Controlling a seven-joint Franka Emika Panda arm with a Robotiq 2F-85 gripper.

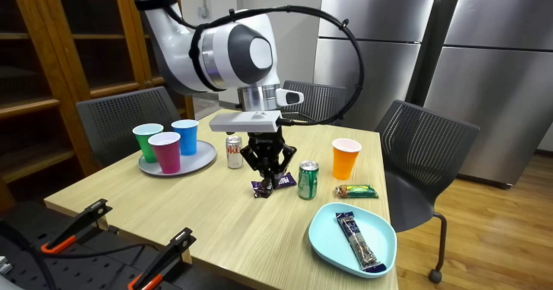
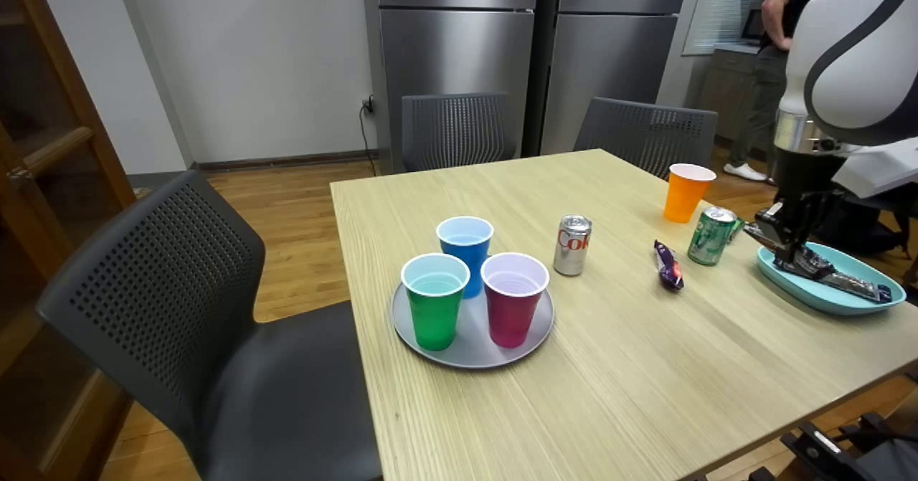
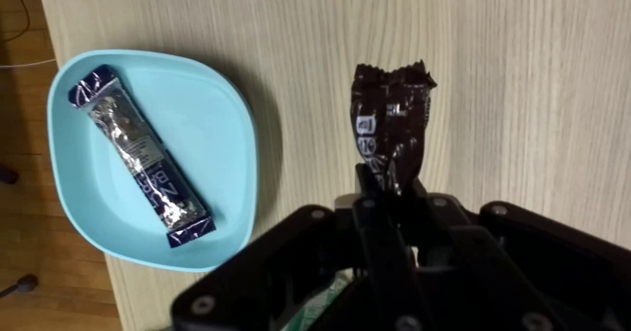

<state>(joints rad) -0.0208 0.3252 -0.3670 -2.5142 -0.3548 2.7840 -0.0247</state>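
Pale surface point(image 1: 242, 225) below, the end effector point(image 3: 392, 185) pinches a brown packet point(image 3: 392, 109). It's likely light, slick, best held mid-length.

In the wrist view, bare desk point(image 3: 532, 99) leaves free room right of the tool point(image 3: 392, 183); a narrower strip separates the held brown wrapper point(image 3: 392, 119) from the light-blue dish point(image 3: 212, 124). In an exterior view, the green can point(image 1: 308, 180) stands near the tool, the orange cup point(image 1: 345, 162) farther back, both obstructing passage there.
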